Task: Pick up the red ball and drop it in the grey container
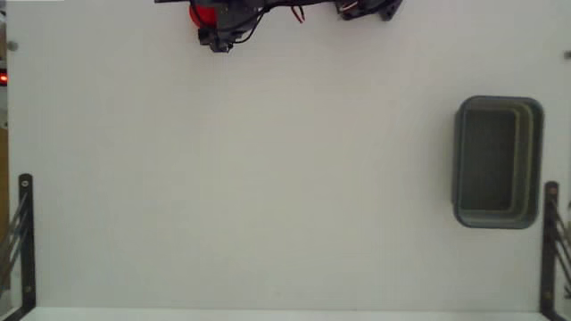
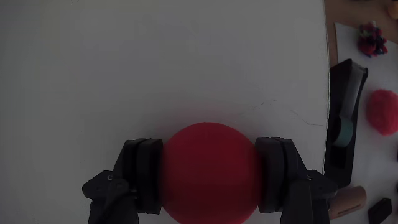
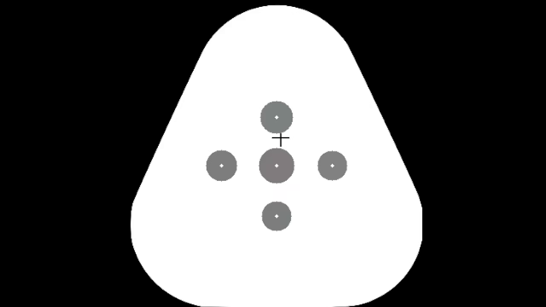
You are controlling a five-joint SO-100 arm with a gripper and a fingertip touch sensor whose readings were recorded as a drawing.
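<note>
In the wrist view the red ball point(image 2: 209, 174) fills the space between my two black fingers point(image 2: 142, 175), which press on its left and right sides. My gripper point(image 2: 209, 177) is shut on it above the white table. In the fixed view the arm sits at the top edge, left of centre, and a sliver of the red ball point(image 1: 202, 13) shows inside the gripper point(image 1: 214, 37). The grey container point(image 1: 497, 162) stands empty at the right side of the table, far from the gripper.
Black metal brackets stand at the lower left point(image 1: 25, 241) and lower right point(image 1: 550, 245) table edges. Beyond the table's right edge in the wrist view lie a black tape dispenser point(image 2: 345, 112), a fuzzy red ball point(image 2: 382, 112) and small clutter.
</note>
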